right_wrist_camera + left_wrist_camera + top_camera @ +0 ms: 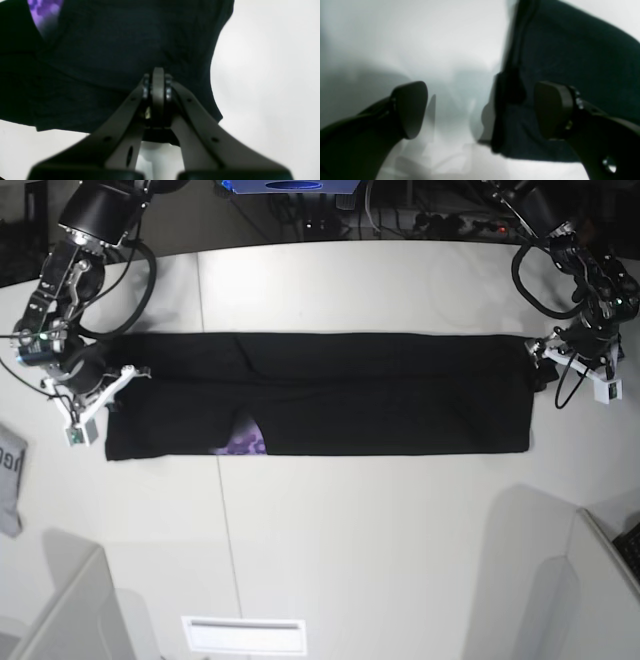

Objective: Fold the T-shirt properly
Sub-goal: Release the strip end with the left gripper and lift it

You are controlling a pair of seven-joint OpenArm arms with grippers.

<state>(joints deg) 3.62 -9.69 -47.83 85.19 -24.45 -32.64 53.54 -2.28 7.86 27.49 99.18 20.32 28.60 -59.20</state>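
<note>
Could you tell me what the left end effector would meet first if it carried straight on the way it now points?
Most likely the T-shirt: the open left end effector has the shirt's folded edge between its jaws, just ahead. Depth is unclear in this blurred view; the white table lies beneath.

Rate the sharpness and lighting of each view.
Left wrist view: soft and smeared, the T-shirt edge blurred, grey shadows on the white table. Right wrist view: cloth fairly clear, near jaws out of focus, table washed out. Base view: sharpest, evenly lit, faint shadows.
</note>
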